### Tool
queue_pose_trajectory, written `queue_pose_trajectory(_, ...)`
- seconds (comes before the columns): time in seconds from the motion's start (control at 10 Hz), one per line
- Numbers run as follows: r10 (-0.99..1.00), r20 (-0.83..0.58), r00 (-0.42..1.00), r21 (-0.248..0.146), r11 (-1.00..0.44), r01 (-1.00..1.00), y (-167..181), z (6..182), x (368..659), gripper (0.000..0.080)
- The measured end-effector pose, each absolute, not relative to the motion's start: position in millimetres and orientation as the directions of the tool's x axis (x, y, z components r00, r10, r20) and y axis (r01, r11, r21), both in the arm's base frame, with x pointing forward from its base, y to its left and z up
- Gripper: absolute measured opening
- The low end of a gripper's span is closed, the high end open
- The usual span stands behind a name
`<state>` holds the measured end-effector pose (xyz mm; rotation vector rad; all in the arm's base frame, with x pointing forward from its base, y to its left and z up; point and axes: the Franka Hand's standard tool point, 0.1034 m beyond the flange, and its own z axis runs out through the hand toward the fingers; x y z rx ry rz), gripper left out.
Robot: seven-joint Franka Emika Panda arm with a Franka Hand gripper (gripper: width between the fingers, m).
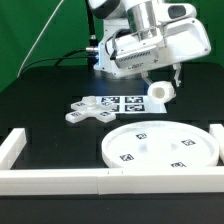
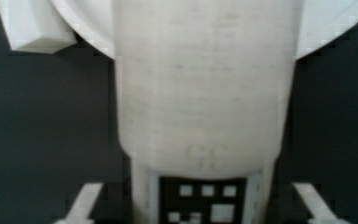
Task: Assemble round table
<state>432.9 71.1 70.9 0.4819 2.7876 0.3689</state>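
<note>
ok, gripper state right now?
Gripper: closed. Its fingers sit on either side of the cylinder leg, and it is clamped.

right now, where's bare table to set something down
Bare black table at the exterior view's left, between the cross-shaped base and the border rail. Crowded middle and right: marker board, leg, gripper, round disc.
</note>
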Motion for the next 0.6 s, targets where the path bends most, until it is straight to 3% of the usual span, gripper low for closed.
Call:
queue_pose_trajectory(0.2, 0.363, -0.234, -0.902, 0.295, 0.910, 0.290, 68.2, 69.5, 432.4, 0.0314)
queue_pose_trajectory(0.6, 0.413, -0.189, -0.891, 0.299, 0.888, 0.348, 48.1, 47.5, 423.8, 0.0314)
